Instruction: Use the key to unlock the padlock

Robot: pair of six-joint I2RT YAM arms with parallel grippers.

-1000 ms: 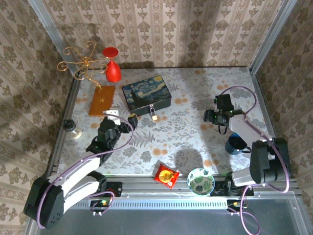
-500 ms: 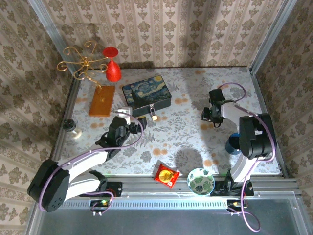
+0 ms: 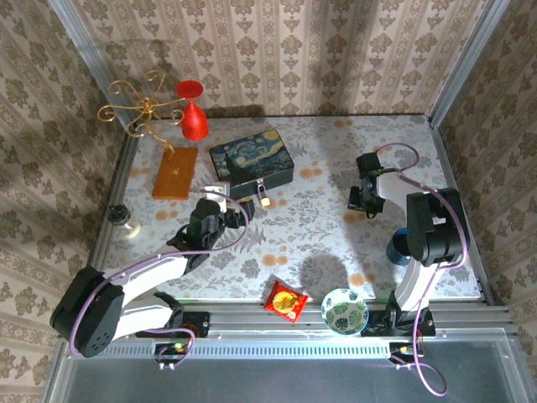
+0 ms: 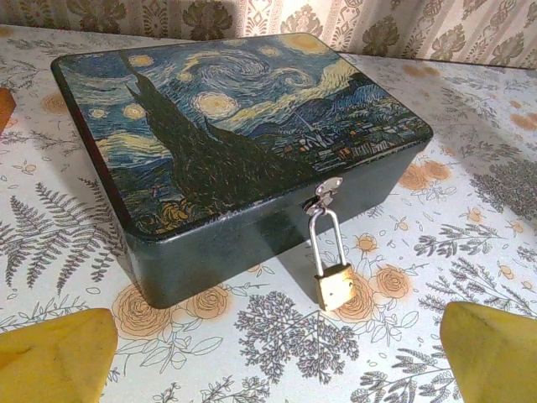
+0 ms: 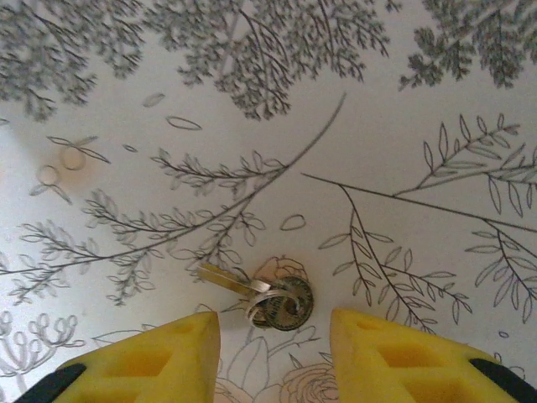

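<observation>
A small brass padlock [image 4: 334,285] with a thin silvery shackle hangs from the hasp of the dark blue painted box [image 4: 226,143] and rests on the table. From above the padlock [image 3: 264,200] sits at the box's [image 3: 250,161] front edge. My left gripper [image 4: 275,357] is open, well above the table just in front of the padlock, nothing between its yellow fingers [image 4: 59,353]. The key [image 5: 281,302], on a small ring, lies flat on the tablecloth. My right gripper [image 5: 275,353] points down over it, open, one yellow pad on each side and neither touching it. From above the right gripper [image 3: 362,201] stands at the table's right.
A red goblet [image 3: 192,117], a gold wire stand [image 3: 147,107] and an orange board [image 3: 174,172] sit at the back left. A blue mug [image 3: 404,248] stands right of centre. A patterned bowl [image 3: 344,311] and a red packet [image 3: 286,300] lie by the near edge.
My right gripper has drawn in over the key and its jaws have narrowed. The left gripper has moved right, closer to the padlock, still wide open.
</observation>
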